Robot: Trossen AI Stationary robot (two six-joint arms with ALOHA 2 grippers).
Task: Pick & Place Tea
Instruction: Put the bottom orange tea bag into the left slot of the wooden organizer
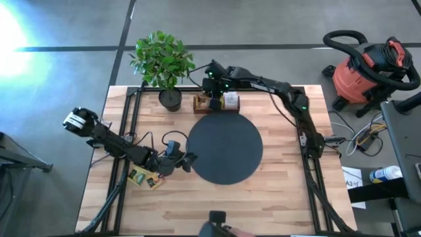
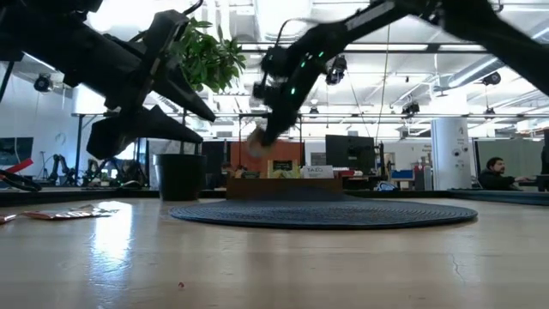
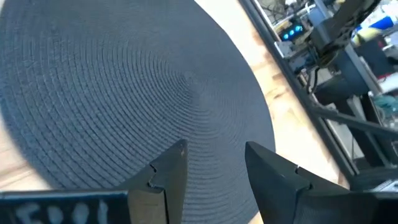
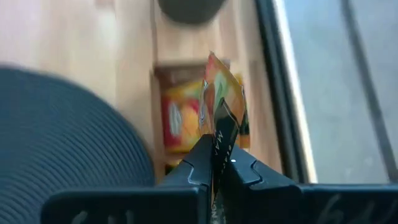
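High view: black disc (image 1: pixel 224 147) bare, mid-table.

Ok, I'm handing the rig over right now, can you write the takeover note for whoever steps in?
Right tool: shut on an orange tea sachet, held above the wooden tray at the table's far edge.
Left tool: open, empty, at the near-left edge of the black mat.
Done: a few sachets lie in the tray.
Left: place the held sachet; more sachets remain on the table left of the mat.
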